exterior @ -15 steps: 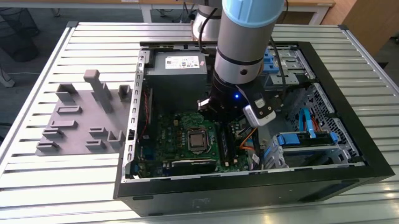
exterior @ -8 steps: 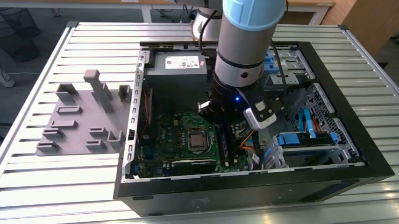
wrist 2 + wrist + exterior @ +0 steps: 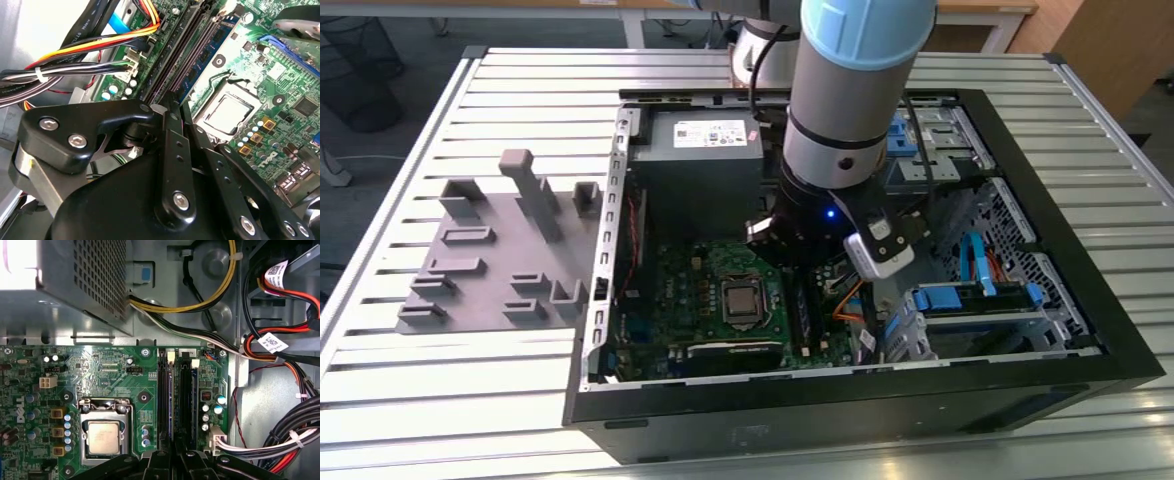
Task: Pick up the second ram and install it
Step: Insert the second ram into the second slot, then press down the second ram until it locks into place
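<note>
Hand (image 3: 169, 107) is low inside the open computer case (image 3: 1067, 330) on the bench (image 3: 494, 90), directly over the memory slots of the motherboard (image 3: 107, 365). Fingers (image 3: 172, 150) drawn narrow, tips nearly together. Cannot tell whether they pinch anything. The second ram (image 3: 187, 400) stands upright in a slot just ahead of the fingertips, beside another dark stick (image 3: 165, 400) on the processor (image 3: 103, 436) side. Wire bundle (image 3: 280, 435) lies off to the far side of the slots. Gray fixture block (image 3: 494, 250) sits well apart from the hand, outside the case.
</note>
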You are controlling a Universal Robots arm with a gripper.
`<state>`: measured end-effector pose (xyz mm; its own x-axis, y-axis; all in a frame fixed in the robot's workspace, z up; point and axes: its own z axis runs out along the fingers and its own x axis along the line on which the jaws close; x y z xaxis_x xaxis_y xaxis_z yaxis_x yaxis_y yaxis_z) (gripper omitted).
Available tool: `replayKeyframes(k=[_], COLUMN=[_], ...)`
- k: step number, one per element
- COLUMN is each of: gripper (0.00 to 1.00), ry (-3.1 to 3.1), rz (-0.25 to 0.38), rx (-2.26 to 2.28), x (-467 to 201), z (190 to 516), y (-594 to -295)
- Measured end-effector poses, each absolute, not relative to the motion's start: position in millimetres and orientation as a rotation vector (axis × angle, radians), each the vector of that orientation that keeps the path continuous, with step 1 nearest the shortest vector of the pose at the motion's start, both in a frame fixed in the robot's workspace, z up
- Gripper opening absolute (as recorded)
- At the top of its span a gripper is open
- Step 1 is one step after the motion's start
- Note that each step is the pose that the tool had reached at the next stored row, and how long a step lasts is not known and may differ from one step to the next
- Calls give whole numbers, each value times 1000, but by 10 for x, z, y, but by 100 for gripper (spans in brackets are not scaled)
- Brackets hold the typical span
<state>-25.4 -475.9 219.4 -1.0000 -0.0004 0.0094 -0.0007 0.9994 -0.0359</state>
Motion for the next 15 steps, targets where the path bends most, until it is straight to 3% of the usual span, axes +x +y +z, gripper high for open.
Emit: replayKeyframes(k=[15], gripper=[14], ry=[-3132], rz=[50], rx=[0], x=[-251], z=[2162], y=[-4759])
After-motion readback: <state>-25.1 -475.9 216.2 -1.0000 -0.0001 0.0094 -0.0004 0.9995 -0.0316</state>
